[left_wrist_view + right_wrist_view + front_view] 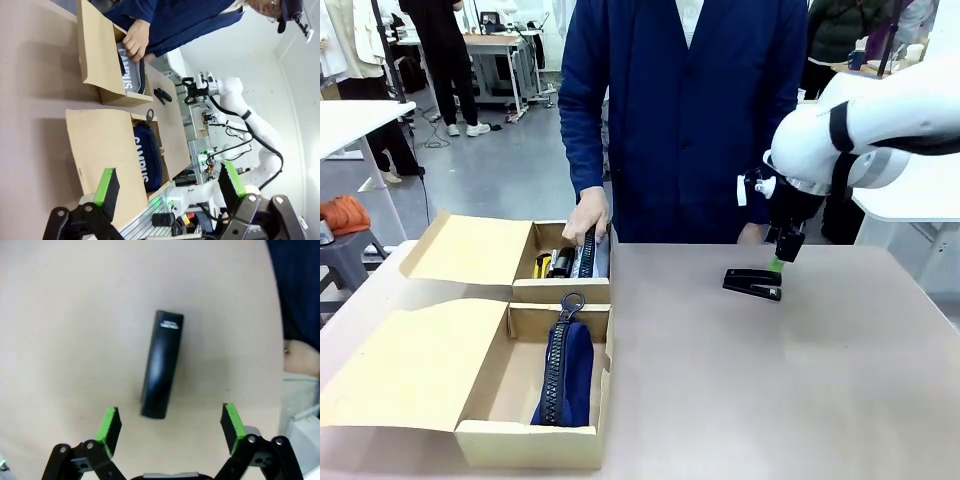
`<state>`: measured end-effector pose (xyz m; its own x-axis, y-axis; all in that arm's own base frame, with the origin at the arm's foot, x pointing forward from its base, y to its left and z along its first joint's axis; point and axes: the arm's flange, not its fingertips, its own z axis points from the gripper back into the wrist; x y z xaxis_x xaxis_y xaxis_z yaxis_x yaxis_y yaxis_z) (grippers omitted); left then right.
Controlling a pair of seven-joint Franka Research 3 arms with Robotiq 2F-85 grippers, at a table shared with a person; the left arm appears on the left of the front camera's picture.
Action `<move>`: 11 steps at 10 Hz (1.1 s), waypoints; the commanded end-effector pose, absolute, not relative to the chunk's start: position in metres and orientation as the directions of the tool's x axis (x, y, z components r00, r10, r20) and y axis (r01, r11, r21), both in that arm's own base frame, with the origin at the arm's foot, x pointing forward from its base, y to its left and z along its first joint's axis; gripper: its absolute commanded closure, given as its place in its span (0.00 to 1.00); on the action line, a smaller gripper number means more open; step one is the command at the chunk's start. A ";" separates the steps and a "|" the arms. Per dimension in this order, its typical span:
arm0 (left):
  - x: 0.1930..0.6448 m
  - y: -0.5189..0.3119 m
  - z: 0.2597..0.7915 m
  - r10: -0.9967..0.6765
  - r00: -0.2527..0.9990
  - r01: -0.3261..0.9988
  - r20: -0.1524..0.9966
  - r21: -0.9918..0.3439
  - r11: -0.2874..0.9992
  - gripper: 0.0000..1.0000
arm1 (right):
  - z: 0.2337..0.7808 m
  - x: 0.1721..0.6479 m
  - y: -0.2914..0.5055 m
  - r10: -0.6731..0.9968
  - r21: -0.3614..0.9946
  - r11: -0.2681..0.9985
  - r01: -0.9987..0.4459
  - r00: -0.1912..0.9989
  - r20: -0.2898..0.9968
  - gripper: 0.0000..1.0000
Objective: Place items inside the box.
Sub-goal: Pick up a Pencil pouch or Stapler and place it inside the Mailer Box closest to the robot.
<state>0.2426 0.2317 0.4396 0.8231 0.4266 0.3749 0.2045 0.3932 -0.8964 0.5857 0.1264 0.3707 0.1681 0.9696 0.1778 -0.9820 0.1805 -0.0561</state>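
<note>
A black stapler [753,283] [162,365] lies on the brown table, right of the boxes. My right gripper [778,262] [170,427] hovers open just above its near end, touching nothing. The near cardboard box [530,443] holds a navy zip pouch [563,375] [145,160]. The far box [560,291] holds a grey pouch [592,258] [131,72], on which a person's hand [587,215] rests, and a yellow-and-black utility knife [542,266]. My left gripper [170,185] is open, held high and to the side of the boxes.
Both boxes have their flaps [415,365] spread open to the left. The person in a dark blue coat [690,110] stands at the far table edge. Bare tabletop [770,390] lies right of the boxes. A white table [920,205] stands at far right.
</note>
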 end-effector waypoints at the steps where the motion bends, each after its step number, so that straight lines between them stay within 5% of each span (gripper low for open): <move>1: 0.243 0.231 0.441 0.431 0.810 0.233 0.398 -0.892 0.387 0.00 | 0.353 0.601 0.127 0.969 -0.037 0.202 -0.979 0.194 0.150 0.00; 9: 0.243 0.231 0.441 0.431 0.810 0.233 0.398 -0.892 0.387 0.00 | 0.300 0.602 0.151 0.952 0.076 0.269 -0.960 0.277 0.132 0.00; 10: 0.243 0.231 0.441 0.431 0.810 0.233 0.398 -0.892 0.387 0.00 | 0.300 0.600 0.152 0.952 0.072 0.271 -0.960 0.278 0.128 0.54; 11: 0.243 0.231 0.441 0.431 0.810 0.233 0.398 -0.892 0.387 0.00 | 0.300 0.599 0.152 0.950 0.056 0.275 -0.960 0.281 0.134 0.60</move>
<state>0.2426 0.2317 0.4397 0.8230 0.4265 0.3751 0.2047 0.3933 -0.8963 0.5956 0.1489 0.2976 0.2675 0.9527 0.1444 -0.9630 0.2591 0.0739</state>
